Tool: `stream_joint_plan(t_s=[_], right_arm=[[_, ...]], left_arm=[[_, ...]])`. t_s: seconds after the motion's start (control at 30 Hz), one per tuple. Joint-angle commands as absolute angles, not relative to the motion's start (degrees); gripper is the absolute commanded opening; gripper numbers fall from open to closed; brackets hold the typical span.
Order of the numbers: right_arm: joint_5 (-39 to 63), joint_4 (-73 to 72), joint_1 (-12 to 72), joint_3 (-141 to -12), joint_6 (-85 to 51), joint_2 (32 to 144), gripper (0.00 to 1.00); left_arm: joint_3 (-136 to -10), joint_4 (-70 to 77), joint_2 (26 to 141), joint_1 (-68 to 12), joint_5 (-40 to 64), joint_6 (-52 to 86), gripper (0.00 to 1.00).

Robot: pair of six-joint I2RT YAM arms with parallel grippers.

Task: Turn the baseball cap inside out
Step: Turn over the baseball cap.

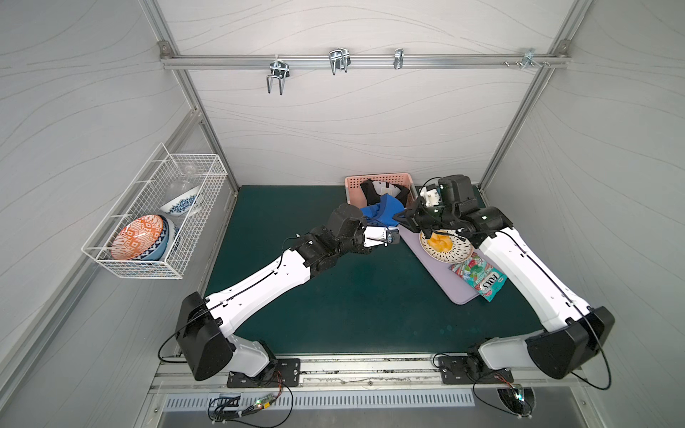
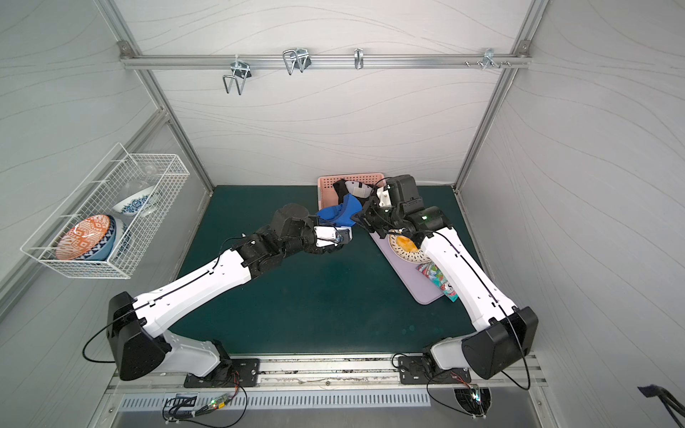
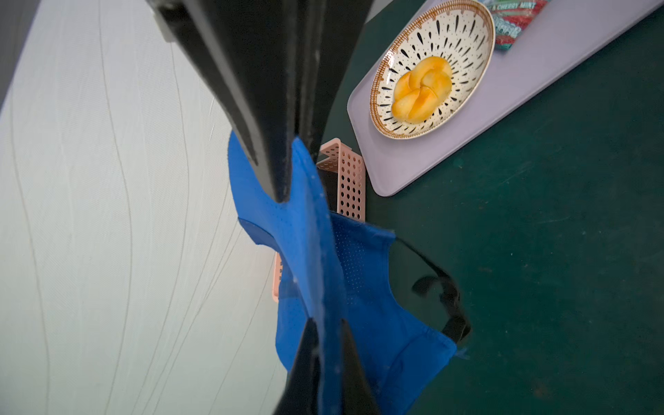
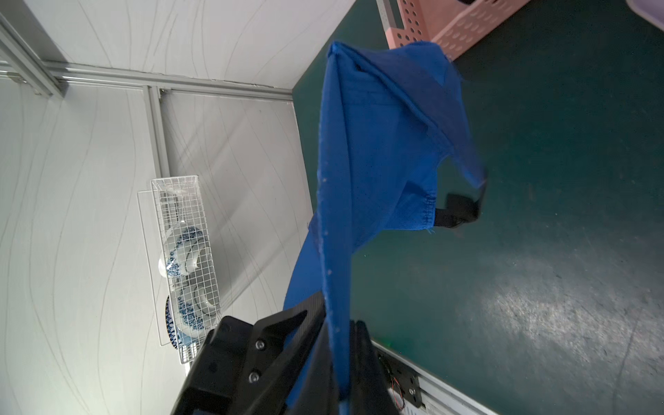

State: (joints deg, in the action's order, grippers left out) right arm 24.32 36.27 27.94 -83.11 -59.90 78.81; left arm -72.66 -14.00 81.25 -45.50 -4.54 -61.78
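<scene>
Candy packet (image 1: 478, 278): nearest you, at 3 o'clock from the middle of the desk (image 1: 352, 307), lying partly on the lilac tray (image 1: 442, 278).
Plate (image 3: 463, 46): farther along the same tray, at 2 o'clock, with yellow food (image 3: 421, 89) on it.
Left tool (image 3: 326, 323): its fingers are pressed together, pinching a fold of the baseball cap (image 1: 381, 215) from the cap's 8 o'clock side.
Right tool (image 4: 339, 318): also pinching the blue cloth, from the cap's 3 o'clock side.
Baseball cap: strung between both tools above the desk at 12 o'clock, just in front of the pink basket (image 1: 378, 178).
Wire basket (image 1: 141, 269): on the wall at 9 o'clock, holding bowls.
Wrist views: only these show you the cap's black strap (image 4: 460, 212) dangling.
Left wrist view: here too you see the right tool's tips meeting on the cloth.
Top views: the arm hides the left tool's fingertips.
</scene>
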Motion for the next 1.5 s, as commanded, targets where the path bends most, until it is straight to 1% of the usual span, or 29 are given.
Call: stream_joint_plan(t_s=[0.0, 0.03, 0.1, 0.17, 0.23, 0.27, 0.37, 0.47, 0.63, 0.73, 0.83, 0.9, 1.0, 1.1, 1.2, 1.37, 1.43, 1.47], right_arm=[[27.8, 35.1, 28.0, -83.9, -57.3, 78.0, 0.23], [27.7, 35.3, 27.2, -84.0, -56.2, 77.6, 0.33], [27.5, 35.9, 25.3, -84.5, -53.6, 76.0, 0.6], [25.3, 36.6, 22.9, -84.4, -51.1, 73.3, 0.81], [22.0, 35.3, 21.4, -82.4, -48.4, 69.3, 0.97], [20.8, 33.7, 20.9, -80.4, -47.3, 67.0, 0.99], [19.9, 26.6, 20.5, -73.2, -46.0, 61.7, 0.99], [23.6, 20.1, 21.4, -66.0, -47.4, 60.1, 0.99], [25.8, 14.4, 29.2, -60.7, -46.8, 63.1, 0.99], [29.1, 10.3, 29.9, -58.5, -46.2, 65.0, 0.99], [32.7, 9.6, 28.1, -58.3, -42.2, 66.1, 0.99], [38.9, 9.3, 25.7, -58.3, -39.9, 67.9, 0.99], [46.5, 9.4, 23.9, -59.3, -37.6, 70.2, 0.99], [51.8, 12.4, 23.8, -62.4, -34.2, 72.8, 0.99], [52.5, 15.6, 23.8, -63.9, -31.1, 74.7, 0.99], [54.3, 14.7, 24.3, -64.6, -29.8, 77.2, 0.99], [55.4, 14.1, 25.1, -64.8, -29.3, 78.2, 0.97], [57.2, 12.5, 25.3, -64.8, -29.8, 78.6, 0.94]], left_arm=[[-71.0, -11.1, 79.9, -45.2, -4.9, -62.4, 0.0], [-70.3, -11.0, 79.0, -45.1, -4.9, -60.1, 0.0], [-69.9, -11.5, 77.1, -44.6, -5.5, -52.5, 0.0], [-71.3, -15.7, 75.3, -43.3, -5.1, -42.4, 0.0], [-72.3, -19.9, 73.4, -42.2, -4.5, -32.4, 0.0], [-72.5, -21.1, 72.3, -41.9, -4.3, -27.7, 0.0], [-72.7, -23.3, 69.1, -40.6, -1.9, -14.6, 0.0], [-73.0, -23.8, 66.7, -39.2, 0.5, -4.2, 0.0], [-72.9, -20.8, 63.7, -38.1, 6.2, 4.7, 0.0], [-73.3, -19.7, 62.4, -35.7, 11.7, 9.1, 0.0], [-73.8, -19.3, 61.4, -32.1, 19.2, 13.5, 0.0], [-74.1, -18.4, 61.1, -28.9, 26.4, 18.0, 0.0], [-73.9, -15.8, 60.4, -26.6, 32.3, 23.3, 0.0], [-74.0, -14.7, 59.9, -26.1, 35.3, 26.0, 0.0], [-73.2, -12.4, 59.6, -25.8, 37.4, 29.1, 0.0], [-71.3, -6.7, 59.5, -24.9, 40.4, 35.9, 0.0], [-71.0, -5.1, 59.8, -24.7, 41.8, 38.3, 0.0], [-70.8, -4.4, 59.9, -24.6, 42.3, 39.0, 0.0]])
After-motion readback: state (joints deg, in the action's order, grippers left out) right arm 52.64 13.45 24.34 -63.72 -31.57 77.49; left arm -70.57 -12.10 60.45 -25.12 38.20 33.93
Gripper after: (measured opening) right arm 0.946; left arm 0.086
